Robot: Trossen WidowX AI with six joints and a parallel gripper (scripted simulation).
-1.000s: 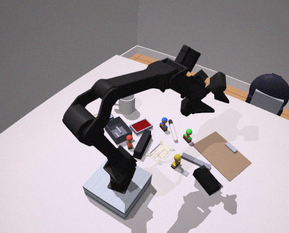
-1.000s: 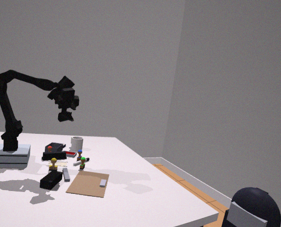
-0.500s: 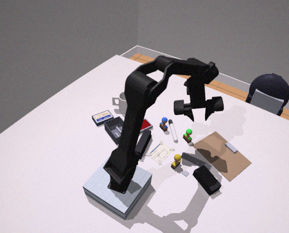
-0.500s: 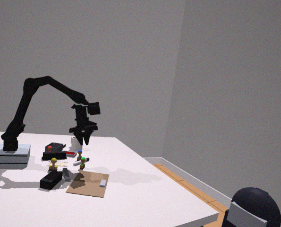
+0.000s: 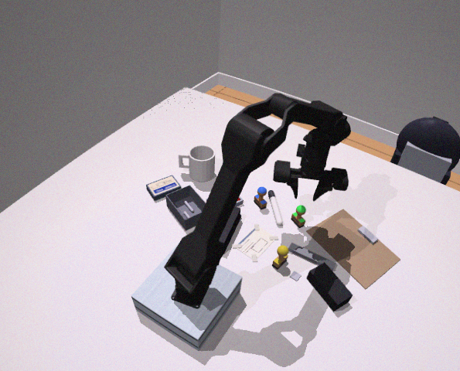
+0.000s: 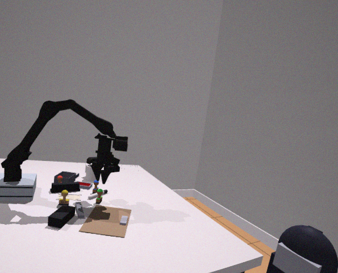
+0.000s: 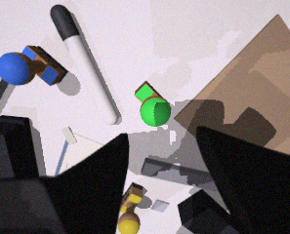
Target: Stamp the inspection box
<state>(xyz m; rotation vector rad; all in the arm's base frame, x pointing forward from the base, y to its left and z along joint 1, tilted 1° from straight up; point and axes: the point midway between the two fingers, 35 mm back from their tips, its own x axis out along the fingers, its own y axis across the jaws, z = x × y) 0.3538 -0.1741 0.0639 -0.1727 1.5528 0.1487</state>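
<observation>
Claw (image 5: pixel 304 198) (image 6: pixel 101 182) (image 7: pixel 162 136) half-open and empty, we hover above and near the green stamp (image 5: pixel 301 209) (image 6: pixel 99 191) (image 7: pixel 155 112); an off-centre descent could tip it or nudge the marker (image 5: pixel 275 209) (image 6: pixel 96 195) (image 7: pixel 93 75) beside it.

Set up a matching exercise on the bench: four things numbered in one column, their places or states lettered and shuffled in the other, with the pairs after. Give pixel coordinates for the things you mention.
1. Green-topped stamp (image 5: pixel 300 209) (image 6: pixel 99 191) (image 7: pixel 155 112)
2. Gripper (image 5: pixel 304 198) (image 6: pixel 100 182) (image 7: pixel 162 136)
3. Card (image 5: pixel 247 244)
4. Marker (image 5: pixel 275 209) (image 6: pixel 96 195) (image 7: pixel 92 73)

A. taped flat at its corners
B. lying between two upright stamps
C. open, above the bench
D. standing between the marker and the brown sheet (image 5: pixel 372 265) (image 6: pixel 104 227) (image 7: pixel 252 73)

Pairs: 1-D, 2-C, 3-A, 4-B
</observation>
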